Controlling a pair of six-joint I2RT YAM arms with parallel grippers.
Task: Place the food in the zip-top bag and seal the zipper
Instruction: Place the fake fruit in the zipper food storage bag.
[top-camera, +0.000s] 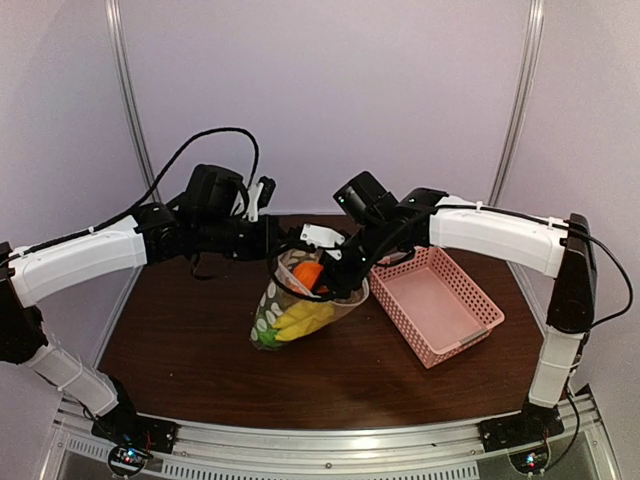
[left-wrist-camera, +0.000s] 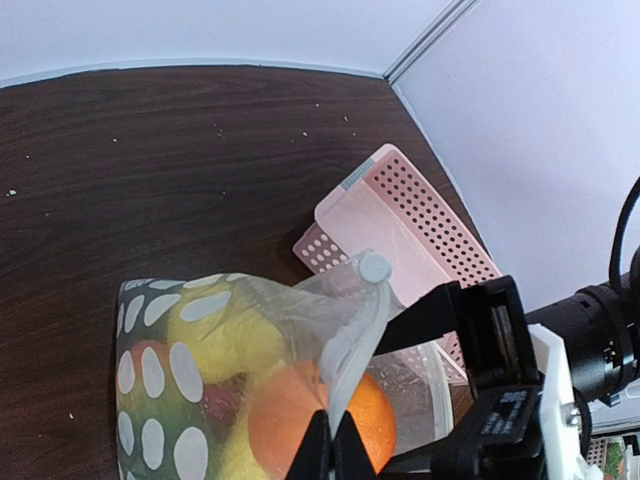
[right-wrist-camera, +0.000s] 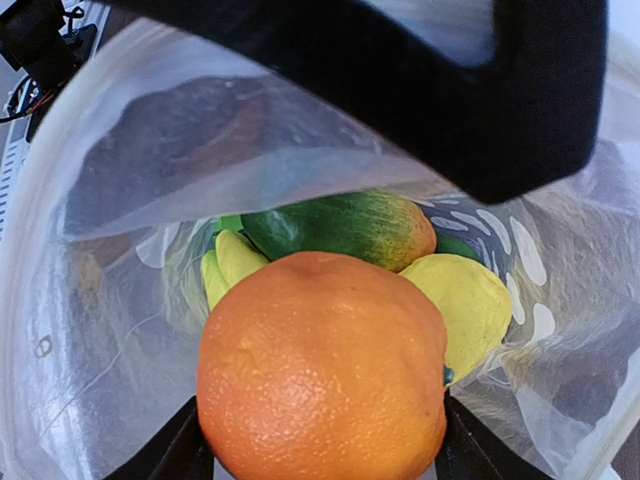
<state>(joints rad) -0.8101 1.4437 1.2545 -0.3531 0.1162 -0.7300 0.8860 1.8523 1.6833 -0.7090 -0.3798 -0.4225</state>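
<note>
Bag (top-camera: 300, 312) mid table, bottom resting on wood, mouth held up and open. Your left gripper (left-wrist-camera: 330, 450) is pinched tight on bag's mouth edge, along zipper (left-wrist-camera: 352, 335). White slider (left-wrist-camera: 375, 268) sits just past its fingers. Your right gripper (right-wrist-camera: 318, 455) is down in bag mouth, fingers wide, one on each side of orange (right-wrist-camera: 320, 370), letting go of it. Under orange you see green veg (right-wrist-camera: 340, 225), lemon (right-wrist-camera: 465, 305), bananas (right-wrist-camera: 225, 265). Pink basket (top-camera: 432, 300) just right of bag.
</note>
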